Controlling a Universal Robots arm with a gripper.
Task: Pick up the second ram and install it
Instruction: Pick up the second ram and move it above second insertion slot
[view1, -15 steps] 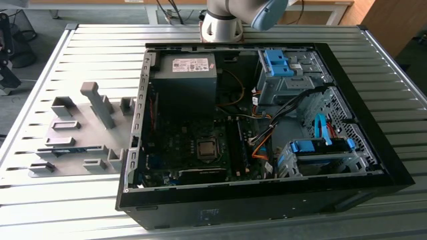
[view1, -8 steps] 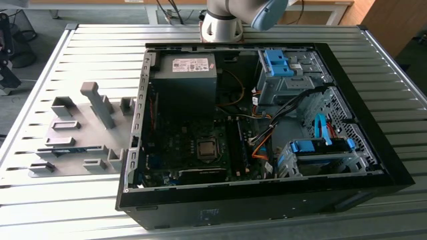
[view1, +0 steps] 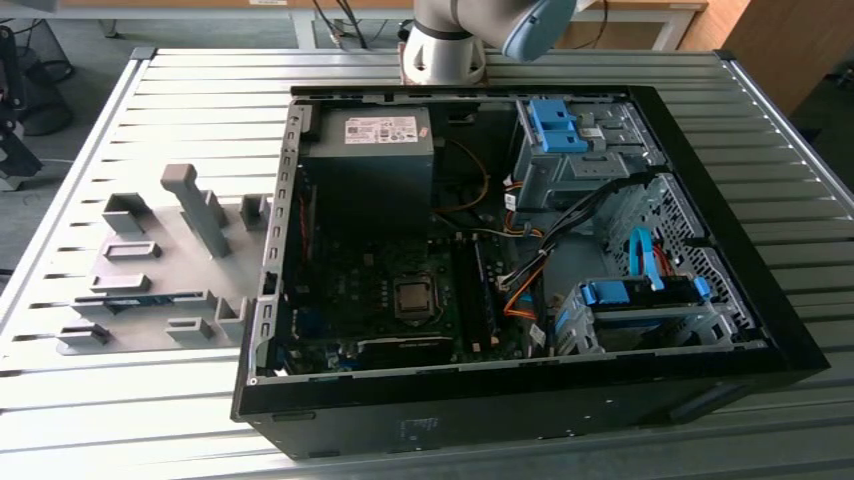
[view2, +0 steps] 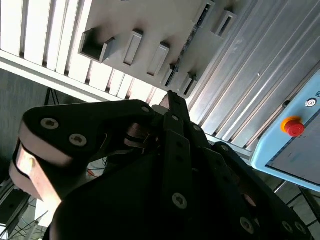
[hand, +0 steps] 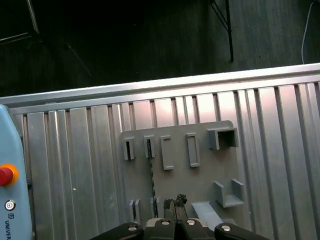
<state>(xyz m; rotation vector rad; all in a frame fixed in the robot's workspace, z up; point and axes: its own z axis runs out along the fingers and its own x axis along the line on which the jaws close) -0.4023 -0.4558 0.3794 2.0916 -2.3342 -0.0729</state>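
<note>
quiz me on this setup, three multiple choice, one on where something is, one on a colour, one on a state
1. Where is the ram?
A in a person's hand
B on edge in the grey fixture plate
C in a cardboard box

2. What colour are the drive brackets in the computer case?
A red
B blue
C yellow

3. How is the computer case?
A side panel shut
B side open
C wrapped in plastic

Answers:
1 B: in the first wrist view the ram stands edge-on between the plate's slot blocks.
2 B: in the exterior view the brackets are plainly blue.
3 B: the motherboard lies exposed in the exterior view.
</note>
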